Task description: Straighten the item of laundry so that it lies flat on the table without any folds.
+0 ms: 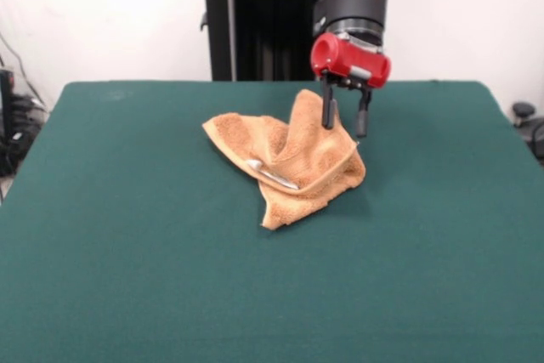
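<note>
The orange-tan towel (293, 159) lies crumpled near the middle of the dark green table (127, 252), with folds and overlapping layers. One corner stands up in a peak by the gripper finger on the picture's left. A silver metal utensil shows at the folded front layer. My gripper (345, 129) hangs over the towel's far right part. Its two black fingers (328, 112) stand apart, open, with the tips well above the cloth. Nothing shows between the fingers.
The robot's black pedestal (255, 23) stands behind the table's far edge. Cables and gear (13, 125) sit off the left side. A dark object (524, 113) sits off the right edge.
</note>
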You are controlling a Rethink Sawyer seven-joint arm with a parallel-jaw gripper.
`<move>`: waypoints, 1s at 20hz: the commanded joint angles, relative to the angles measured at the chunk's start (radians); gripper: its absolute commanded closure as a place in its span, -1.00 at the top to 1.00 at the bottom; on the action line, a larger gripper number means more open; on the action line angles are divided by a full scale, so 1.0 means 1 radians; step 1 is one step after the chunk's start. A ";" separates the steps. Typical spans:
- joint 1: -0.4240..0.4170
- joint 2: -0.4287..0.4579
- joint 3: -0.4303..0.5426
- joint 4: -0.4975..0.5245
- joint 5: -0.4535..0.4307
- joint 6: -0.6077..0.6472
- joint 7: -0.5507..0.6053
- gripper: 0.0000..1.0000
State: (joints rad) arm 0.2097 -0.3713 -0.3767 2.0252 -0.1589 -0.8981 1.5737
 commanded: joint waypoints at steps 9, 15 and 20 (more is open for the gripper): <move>-0.020 0.023 0.095 -0.062 -0.068 0.101 0.144 1.00; -0.022 0.025 0.103 -0.067 -0.082 0.091 0.149 1.00; -0.012 0.031 0.089 -0.068 -0.066 0.086 0.137 1.00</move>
State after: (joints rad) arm 0.1961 -0.3714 -0.3765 2.0251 -0.2182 -0.8981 1.5737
